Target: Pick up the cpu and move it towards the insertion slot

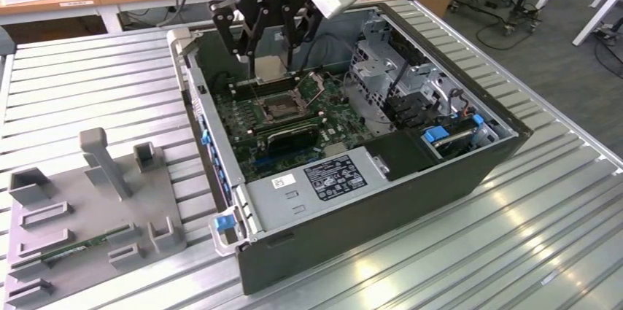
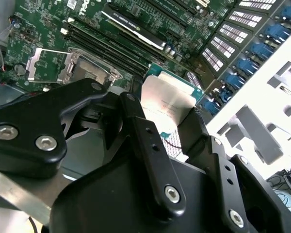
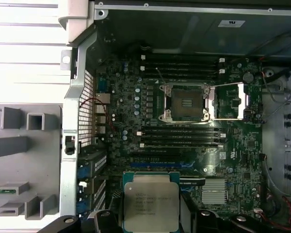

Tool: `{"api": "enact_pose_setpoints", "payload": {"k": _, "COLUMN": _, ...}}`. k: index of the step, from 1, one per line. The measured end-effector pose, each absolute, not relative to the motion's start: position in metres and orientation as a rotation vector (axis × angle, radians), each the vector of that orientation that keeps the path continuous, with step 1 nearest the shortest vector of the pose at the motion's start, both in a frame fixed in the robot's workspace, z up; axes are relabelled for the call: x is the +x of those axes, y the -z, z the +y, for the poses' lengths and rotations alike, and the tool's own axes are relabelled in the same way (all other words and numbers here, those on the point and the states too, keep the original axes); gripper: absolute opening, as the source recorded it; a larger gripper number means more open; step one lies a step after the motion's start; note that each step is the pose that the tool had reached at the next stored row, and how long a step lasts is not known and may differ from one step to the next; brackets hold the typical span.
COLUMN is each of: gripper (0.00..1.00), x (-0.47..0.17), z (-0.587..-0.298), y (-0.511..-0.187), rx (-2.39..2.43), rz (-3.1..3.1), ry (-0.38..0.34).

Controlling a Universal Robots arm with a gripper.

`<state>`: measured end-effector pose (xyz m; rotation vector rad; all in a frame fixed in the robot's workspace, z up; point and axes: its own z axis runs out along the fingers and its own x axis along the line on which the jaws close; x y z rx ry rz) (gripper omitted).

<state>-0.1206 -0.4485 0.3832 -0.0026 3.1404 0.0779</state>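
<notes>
My gripper (image 1: 270, 71) hangs over the open computer case (image 1: 467, 171), shut on the cpu (image 1: 270, 67), a flat silvery-beige square chip. In both wrist views the cpu (image 3: 150, 201) (image 2: 167, 99) sits between the black fingers (image 2: 136, 121), held by two opposite edges. The insertion slot (image 3: 186, 102) is a square socket with a shiny metal frame and dark centre on the green motherboard, and its load plate (image 3: 230, 102) is swung open beside it. In the exterior view the insertion slot (image 1: 277, 109) lies just below and nearer the camera than the held chip. The chip is above the board, apart from the socket.
Black memory slots (image 3: 179, 138) run between chip and socket. Case walls, a drive cage (image 1: 389, 69) and the power supply (image 1: 326, 175) surround the board. On the exterior view's left a grey tray (image 1: 58, 262) holds a green memory stick (image 1: 83, 244).
</notes>
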Motion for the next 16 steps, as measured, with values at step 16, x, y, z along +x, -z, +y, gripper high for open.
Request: {"api": "enact_pose_setpoints", "payload": {"k": 16, "gripper": 0.55, "x": -0.103, "z": -0.448, "y": -0.383, "rx": -0.003, "rz": 3.14, "ry": -0.078}}
